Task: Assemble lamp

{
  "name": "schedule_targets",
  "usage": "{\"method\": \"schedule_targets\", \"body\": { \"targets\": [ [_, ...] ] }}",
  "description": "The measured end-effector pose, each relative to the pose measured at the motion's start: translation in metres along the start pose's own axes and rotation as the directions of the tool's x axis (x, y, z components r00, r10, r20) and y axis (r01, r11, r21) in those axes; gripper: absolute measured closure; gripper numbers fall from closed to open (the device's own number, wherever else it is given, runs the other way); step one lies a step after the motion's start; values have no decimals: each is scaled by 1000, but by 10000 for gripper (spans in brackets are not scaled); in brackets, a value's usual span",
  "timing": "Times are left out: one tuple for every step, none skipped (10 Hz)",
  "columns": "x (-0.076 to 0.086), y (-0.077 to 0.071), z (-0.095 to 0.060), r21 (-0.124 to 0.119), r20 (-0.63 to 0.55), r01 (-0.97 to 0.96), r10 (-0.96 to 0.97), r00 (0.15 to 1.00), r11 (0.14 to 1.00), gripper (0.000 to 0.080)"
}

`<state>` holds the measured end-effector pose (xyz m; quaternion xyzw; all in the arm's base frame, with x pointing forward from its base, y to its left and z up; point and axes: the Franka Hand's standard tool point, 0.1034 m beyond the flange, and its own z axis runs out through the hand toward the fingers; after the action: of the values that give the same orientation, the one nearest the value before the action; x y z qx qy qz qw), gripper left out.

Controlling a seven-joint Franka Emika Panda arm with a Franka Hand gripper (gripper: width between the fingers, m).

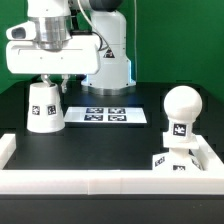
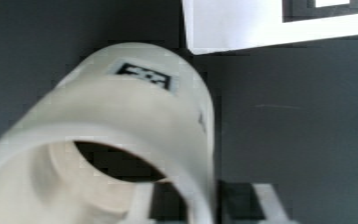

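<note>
The white cone-shaped lamp shade (image 1: 42, 105) stands on the black table at the exterior view's left, a tag on its side. My gripper (image 1: 55, 80) is right above it. In the wrist view the shade (image 2: 123, 130) fills the lower left of the picture with its open mouth toward the camera. The gripper (image 2: 201, 205) has one finger inside the rim and one outside, and the shade's thin wall is between them, with room to spare. The round bulb (image 1: 182, 110) stands upright on the flat square base (image 1: 172, 160) at the exterior view's right, in the corner of the white rail.
The marker board (image 1: 105, 115) lies on the table between the shade and the bulb; its corner shows in the wrist view (image 2: 274, 25). A white rail (image 1: 100, 183) borders the table's front and sides. The arm's base (image 1: 108, 60) stands behind.
</note>
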<state>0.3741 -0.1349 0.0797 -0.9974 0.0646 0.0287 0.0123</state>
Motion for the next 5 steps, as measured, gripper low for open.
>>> {"method": "schedule_targets", "body": {
  "targets": [
    [1, 0, -1, 0, -3, 1, -1, 1000, 1000, 755],
    [1, 0, -1, 0, -3, 1, -1, 1000, 1000, 755],
    [1, 0, -1, 0, -3, 1, -1, 1000, 1000, 755],
    [1, 0, -1, 0, -3, 1, -1, 1000, 1000, 755],
    [1, -5, -1, 4, 3, -12, 12, 1000, 1000, 755]
  ]
}}
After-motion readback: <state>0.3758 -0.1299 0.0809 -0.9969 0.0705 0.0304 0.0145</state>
